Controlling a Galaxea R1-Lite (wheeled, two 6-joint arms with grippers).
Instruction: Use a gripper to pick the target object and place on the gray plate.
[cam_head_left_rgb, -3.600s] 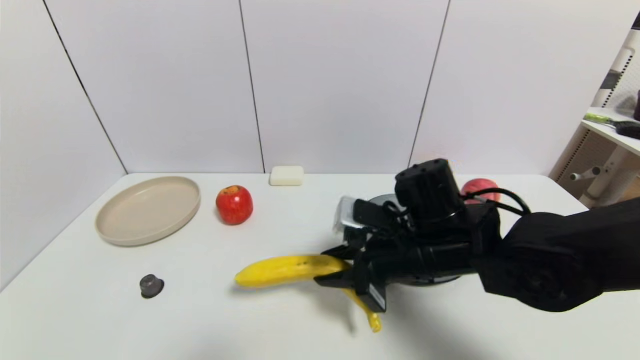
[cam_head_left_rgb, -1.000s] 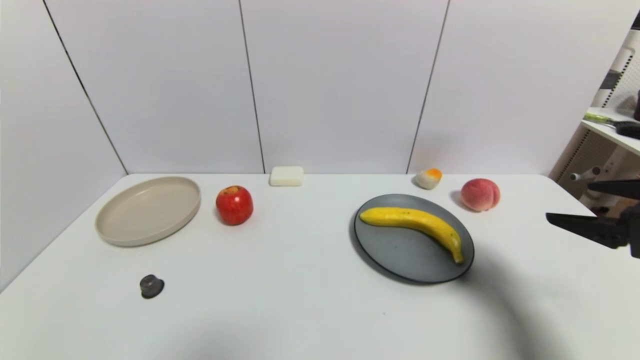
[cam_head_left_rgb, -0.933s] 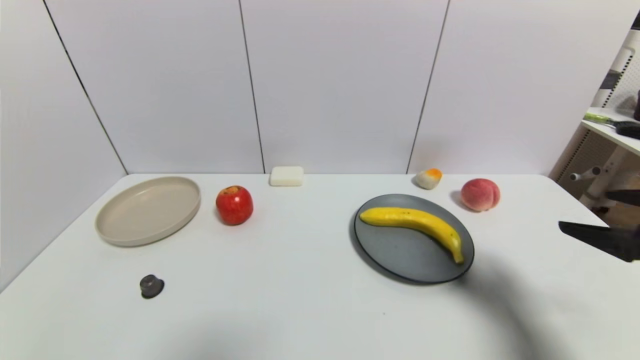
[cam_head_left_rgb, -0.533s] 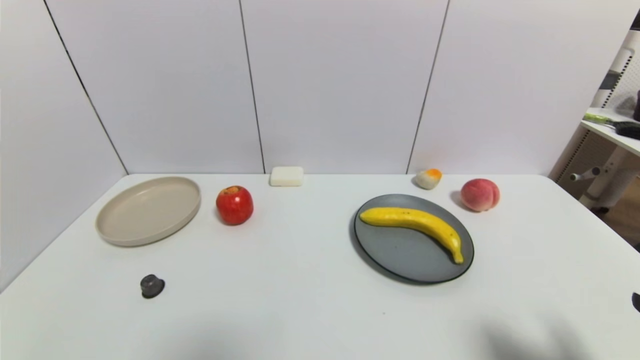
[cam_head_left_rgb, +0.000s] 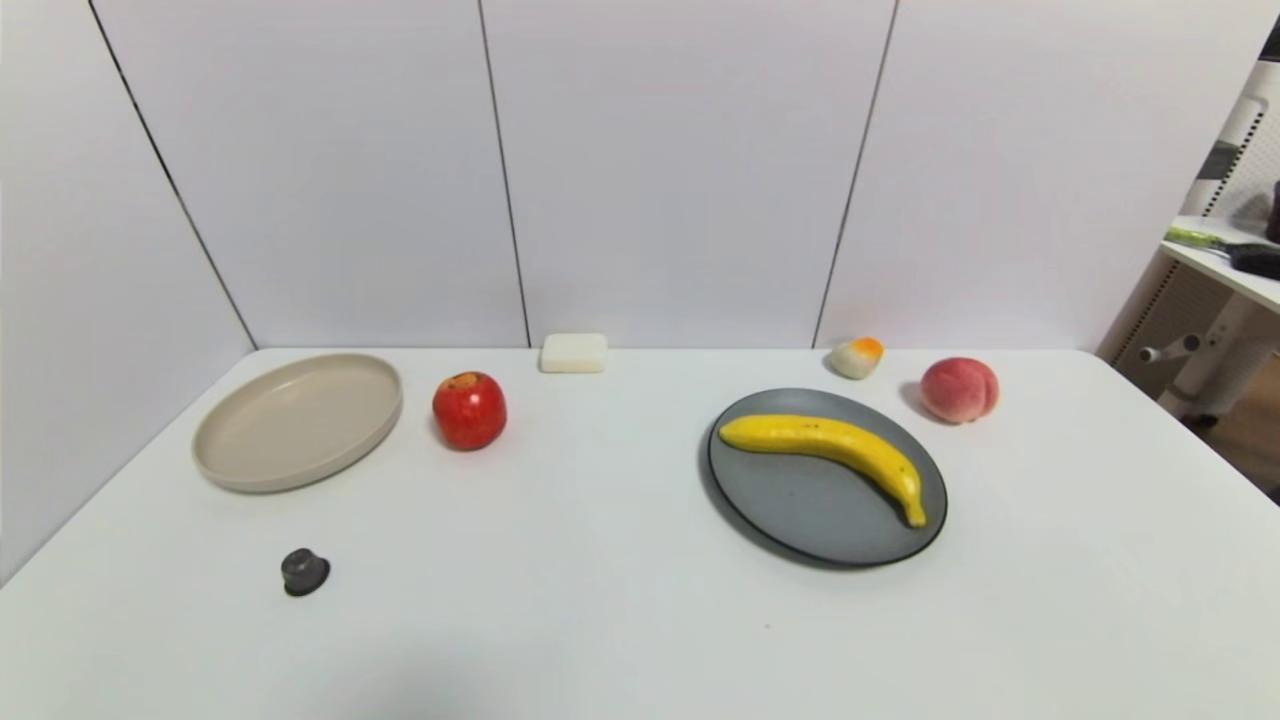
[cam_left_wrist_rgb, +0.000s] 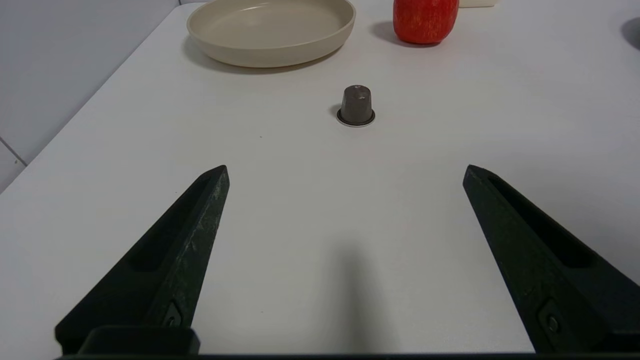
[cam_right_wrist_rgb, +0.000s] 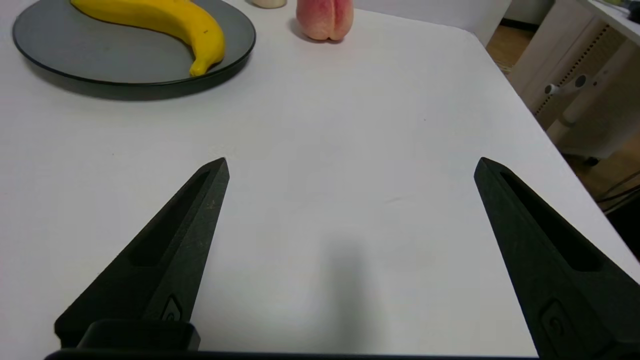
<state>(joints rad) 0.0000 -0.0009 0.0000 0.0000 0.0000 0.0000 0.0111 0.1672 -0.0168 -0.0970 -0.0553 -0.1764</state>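
Note:
The yellow banana (cam_head_left_rgb: 830, 450) lies on the gray plate (cam_head_left_rgb: 800, 510) at the right middle of the table. It also shows in the right wrist view (cam_right_wrist_rgb: 160, 20), lying on the plate (cam_right_wrist_rgb: 100, 55). My right gripper (cam_right_wrist_rgb: 350, 167) is open and empty, low over bare table near the front right, well back from the plate. My left gripper (cam_left_wrist_rgb: 345, 170) is open and empty over the front left of the table. Neither gripper shows in the head view.
A beige plate (cam_head_left_rgb: 250, 460) and a red apple (cam_head_left_rgb: 469, 409) sit at the back left, a small dark capsule (cam_head_left_rgb: 304, 571) at the front left. A white block (cam_head_left_rgb: 573, 352), a small orange-white piece (cam_head_left_rgb: 858, 357) and a pink peach (cam_head_left_rgb: 960, 389) sit along the back. The table's right edge (cam_right_wrist_rgb: 550, 150) is near my right gripper.
My right gripper held the banana at mid-table, then the banana lay on the gray plate. The gripper, open, has drawn back to the right and out of the head view.

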